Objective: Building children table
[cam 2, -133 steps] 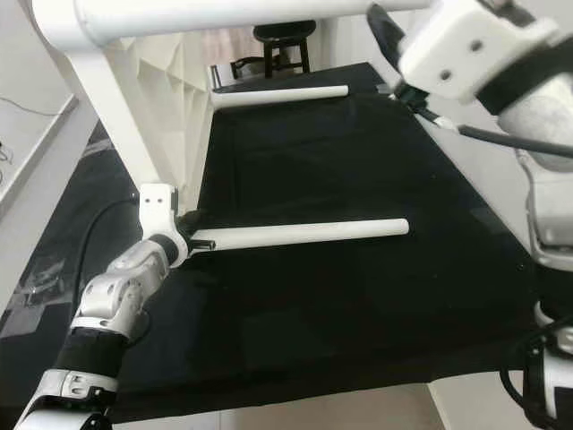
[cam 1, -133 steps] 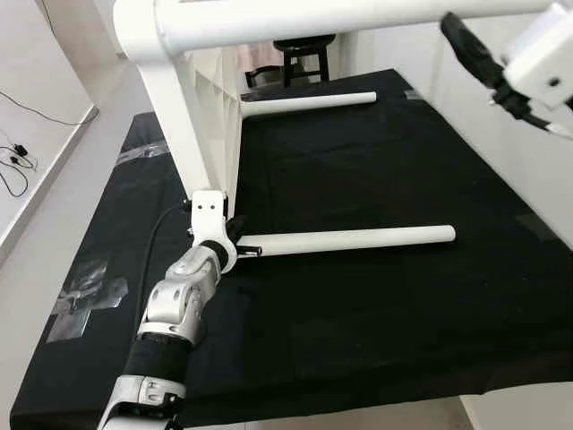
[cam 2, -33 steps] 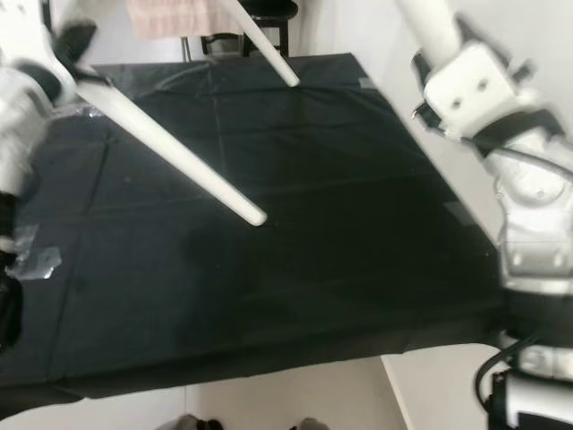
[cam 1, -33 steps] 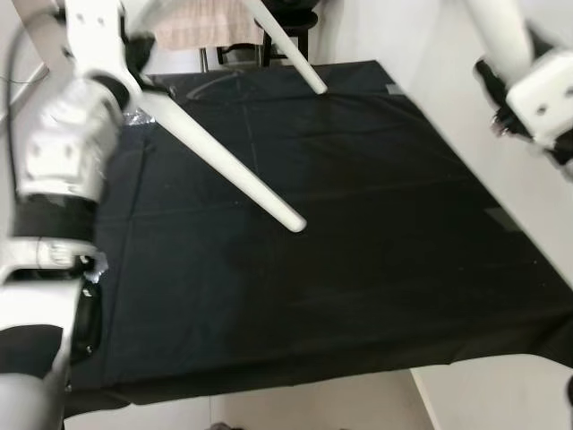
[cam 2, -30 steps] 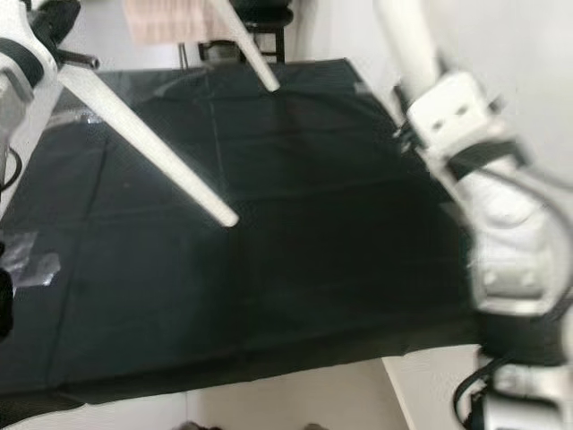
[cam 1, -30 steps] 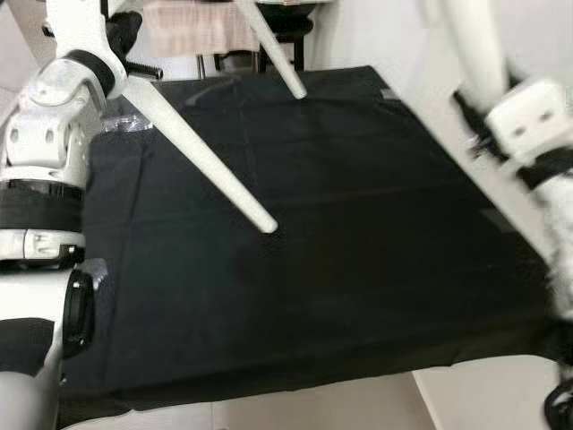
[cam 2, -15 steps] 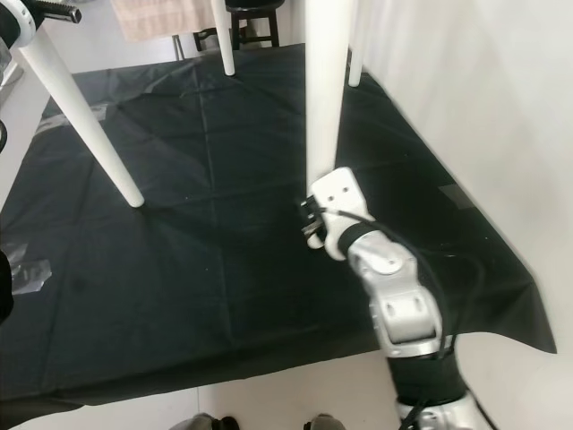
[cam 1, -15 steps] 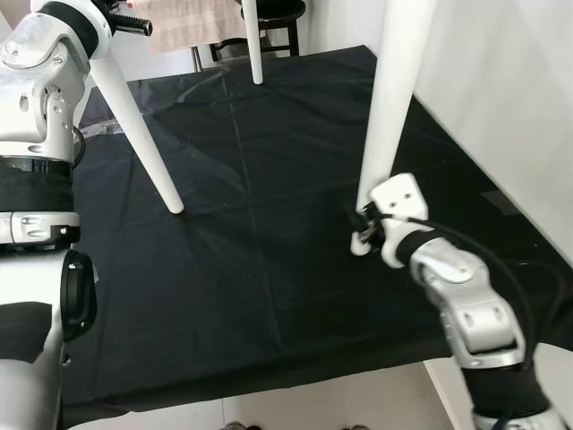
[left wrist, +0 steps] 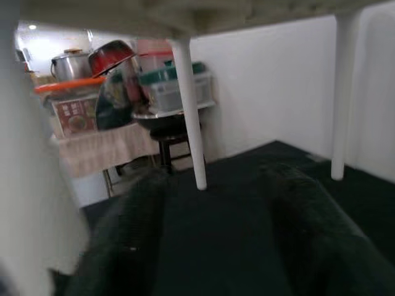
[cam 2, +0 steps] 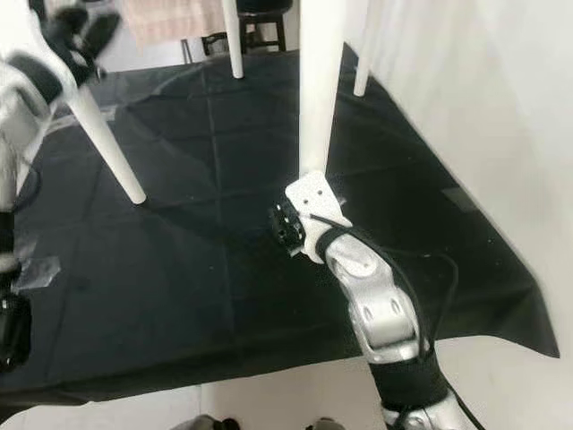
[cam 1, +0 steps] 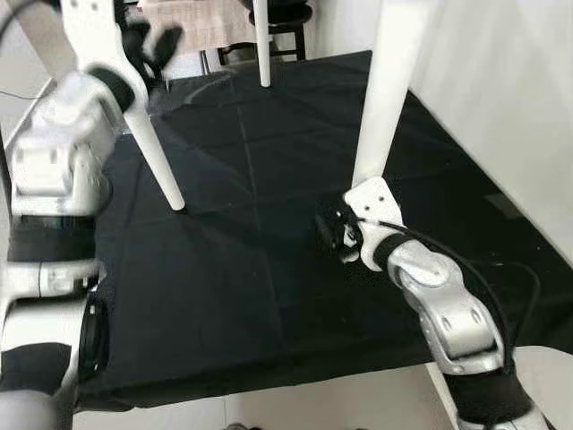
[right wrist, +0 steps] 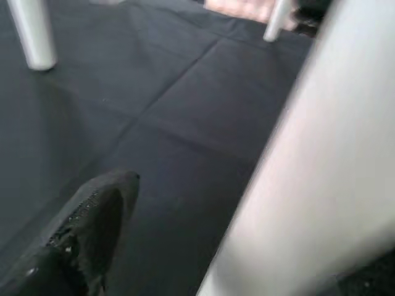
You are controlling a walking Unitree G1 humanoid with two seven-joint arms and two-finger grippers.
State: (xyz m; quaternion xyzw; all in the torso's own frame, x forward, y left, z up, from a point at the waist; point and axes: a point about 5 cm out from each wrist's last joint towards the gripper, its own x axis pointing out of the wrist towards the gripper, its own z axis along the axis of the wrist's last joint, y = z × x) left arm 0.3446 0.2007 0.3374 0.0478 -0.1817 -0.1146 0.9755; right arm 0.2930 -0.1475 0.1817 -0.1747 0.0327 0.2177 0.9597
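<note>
Standing on its four white legs, the children table point(cam 1: 394, 54) pointed its legs straight down, so each long leg ran up and down. The feet rested on the black cloth point(cam 1: 269, 269) spread over the work table.

The right end effector point(cam 1: 336, 235) was low down, just beside the foot of the near right leg point(cam 1: 380, 107). That leg rose straight up right behind it. In the right wrist view the leg point(right wrist: 308, 160) was a big blurry white shape close by, and one black finger point(right wrist: 92, 222) stuck out over the cloth. The fingers looked spread apart and held nothing.

The left end effector point(cam 1: 148, 40) was up high, close to the top of the near left leg point(cam 1: 152, 143). That leg went down below it and leaned a little, with its foot on the cloth. The end effector was blurry, so I could not tell if its fingers were spread or pressed together.

Far past the left end effector, the back left leg point(left wrist: 190, 117) and the back right leg point(left wrist: 342, 92) stood straight on the cloth. Behind them was a dark stool point(cam 1: 282, 13), and pots and boxes point(left wrist: 123, 74) sat on a shelf with a pink cloth point(left wrist: 105, 148).
</note>
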